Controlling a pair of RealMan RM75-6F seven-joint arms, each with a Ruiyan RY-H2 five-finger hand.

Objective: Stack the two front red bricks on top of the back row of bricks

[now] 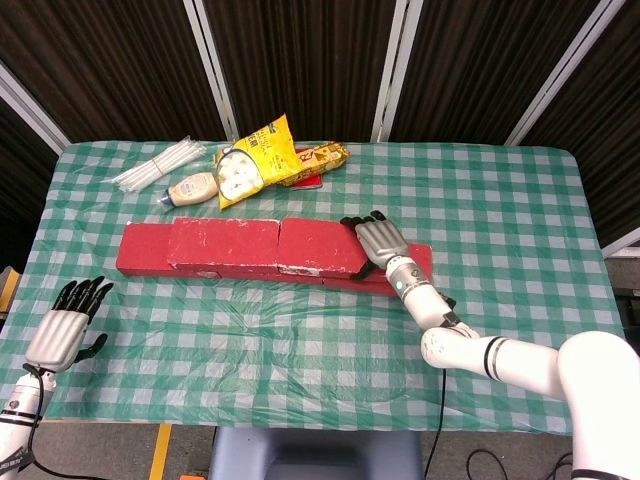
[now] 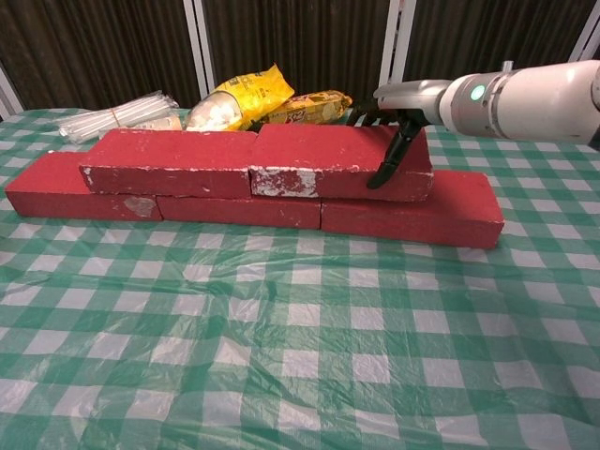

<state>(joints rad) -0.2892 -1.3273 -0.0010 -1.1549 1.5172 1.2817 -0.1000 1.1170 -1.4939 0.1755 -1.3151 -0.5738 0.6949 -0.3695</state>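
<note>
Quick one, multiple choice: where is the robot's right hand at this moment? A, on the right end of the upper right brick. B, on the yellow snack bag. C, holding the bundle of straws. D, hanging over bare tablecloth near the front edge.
A: the right hand lies over the right end of the upper right brick, with its thumb down the brick's front face.
</note>
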